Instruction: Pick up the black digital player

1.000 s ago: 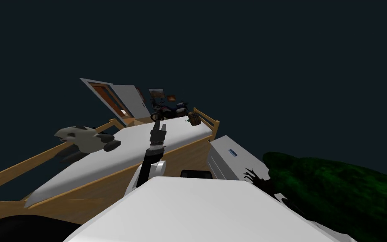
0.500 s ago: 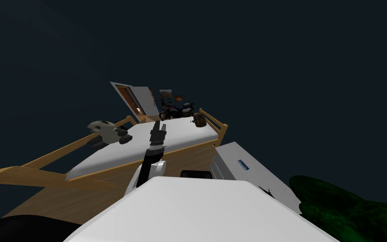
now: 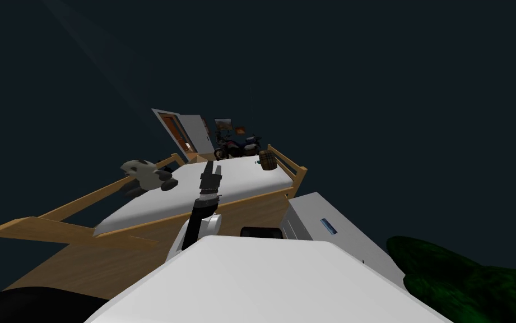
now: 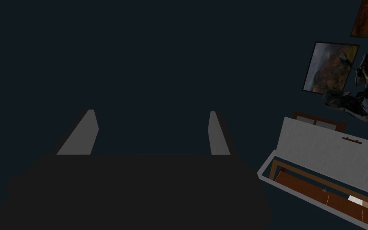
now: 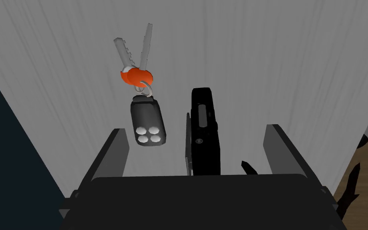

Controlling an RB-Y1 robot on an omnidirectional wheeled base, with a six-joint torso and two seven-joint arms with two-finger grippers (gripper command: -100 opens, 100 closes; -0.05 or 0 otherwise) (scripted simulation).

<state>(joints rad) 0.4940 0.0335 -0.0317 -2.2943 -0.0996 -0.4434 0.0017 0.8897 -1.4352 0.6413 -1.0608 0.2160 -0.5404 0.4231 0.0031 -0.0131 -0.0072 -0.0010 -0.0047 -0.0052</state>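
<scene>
On the robot's left, the bed (image 3: pixel 217 185), a white mattress in a light wooden frame, is the largest item. A white cabinet (image 3: pixel 357 248) stands at its near corner, with a dark green plant (image 3: pixel 464 280) beyond it. The left gripper (image 3: pixel 213 168) is raised over the mattress. Its two blades stand about a third of the wrist picture apart and nothing is between them.

The right gripper (image 5: pixel 195 127) looks down on a pale grey surface (image 5: pixel 259 60), judged to be a furniture top because wooden floor shows past its edge. The black digital player (image 5: pixel 205 131) stands on its long edge on this surface. It is long and narrow, and its near end is hidden behind the gripper body. A key bunch (image 5: pixel 139 76) with an orange head lies just beside it, and its black fob (image 5: pixel 148 121) reaches in towards one blade.

Risks noted:
- The fob sits inside the span of the open blades. A straight descent could trap it with the player or push it against the player and skew the player.
- The player is thin and stands on its edge, so blades closing off-centre could tip it over.
- The surface edge is near, so a sideways nudge could send an item off it.

The right fingers (image 5: pixel 112 153) are fully spread on either side of the player. They touch neither it nor the fob and hold nothing.
</scene>
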